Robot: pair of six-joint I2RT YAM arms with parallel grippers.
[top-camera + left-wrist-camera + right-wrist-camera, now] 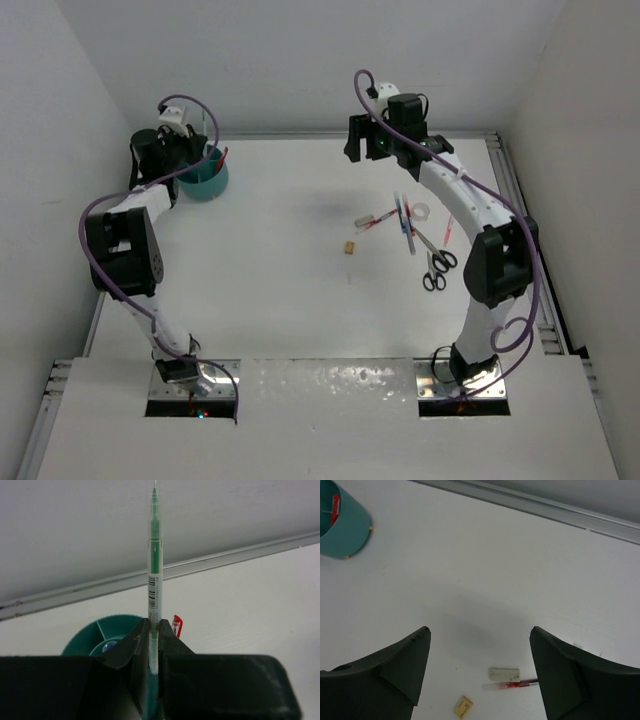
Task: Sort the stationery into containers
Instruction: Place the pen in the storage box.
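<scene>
L fingers (131,652) clamp pen (154,580); R fingers (402,667) wide.

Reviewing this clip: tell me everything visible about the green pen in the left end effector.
The green pen is slim, with a clear plastic barrel showing green inside, a white barcode label mid-barrel and a narrow green tip on top. It stands upright, clamped between the fingers of the left end effector, above the teal tub. Its lower end is hidden between the fingers, so contact with the tub cannot be told.
</scene>
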